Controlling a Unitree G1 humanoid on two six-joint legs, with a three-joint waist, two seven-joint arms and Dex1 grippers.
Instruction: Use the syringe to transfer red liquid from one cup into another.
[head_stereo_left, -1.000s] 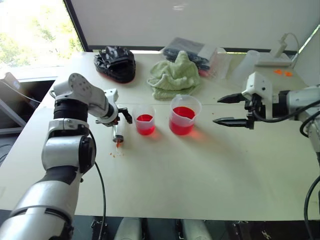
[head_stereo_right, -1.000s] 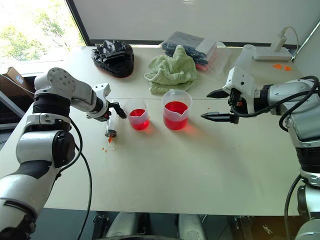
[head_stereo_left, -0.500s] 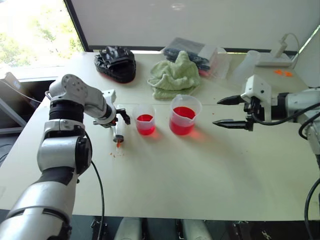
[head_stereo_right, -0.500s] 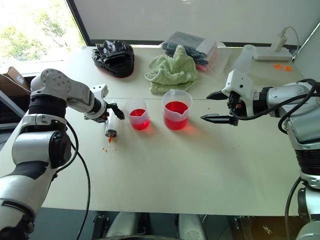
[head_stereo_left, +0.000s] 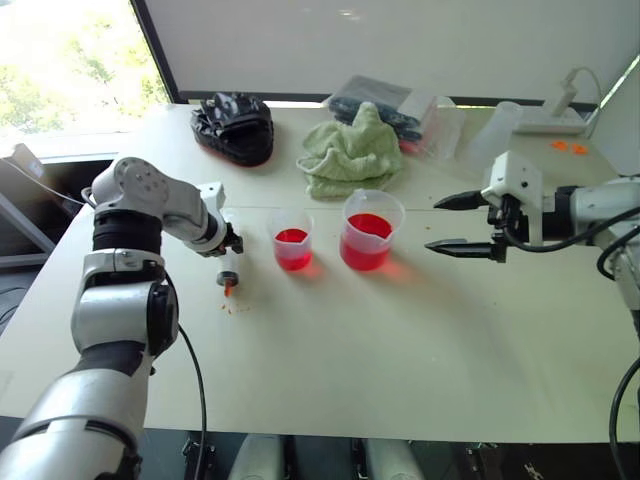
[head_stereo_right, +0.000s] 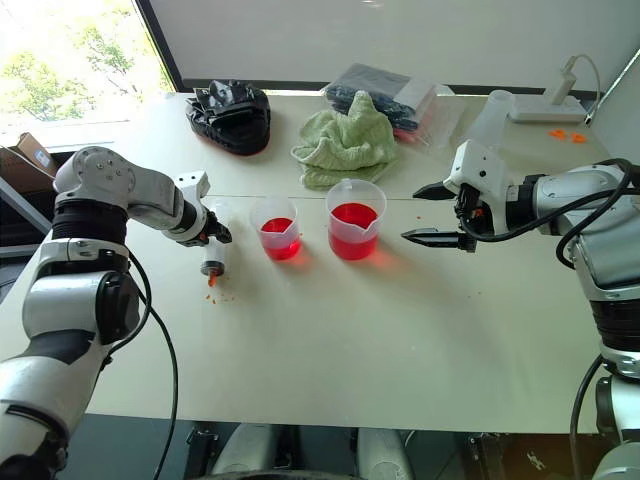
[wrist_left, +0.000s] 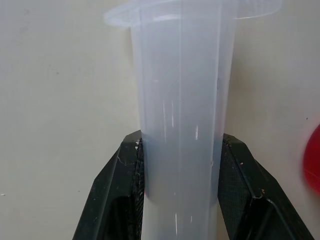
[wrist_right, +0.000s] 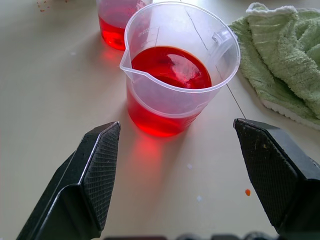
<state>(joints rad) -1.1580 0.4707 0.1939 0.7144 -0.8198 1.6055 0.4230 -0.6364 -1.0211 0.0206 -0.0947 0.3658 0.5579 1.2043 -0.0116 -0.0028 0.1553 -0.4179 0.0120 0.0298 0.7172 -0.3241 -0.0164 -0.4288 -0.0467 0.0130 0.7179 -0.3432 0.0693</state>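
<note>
Left wrist view: left hand (wrist_left: 181, 195) is clamped on the clear barrel of the syringe (head_stereo_left: 229, 272), presumably to lift it for drawing. Its red tip rests on the desk (head_stereo_left: 400, 340), at 9 o'clock of the smaller cup (head_stereo_left: 291, 240). Beyond, the larger cup (head_stereo_left: 371, 229) holds red liquid (wrist_right: 170, 67). Right hand (head_stereo_left: 465, 222) hangs spread wide at 3 o'clock of that cup, well apart, likely ready to steady it.

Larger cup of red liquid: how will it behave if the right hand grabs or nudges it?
The larger cup looks like thin clear plastic, so its wall may flex under a squeeze. It is roughly half full of red liquid, so probably bottom-heavy enough to slide rather than tip, though the liquid may slosh. The smooth wall may slip between the right hand fingers.
</note>
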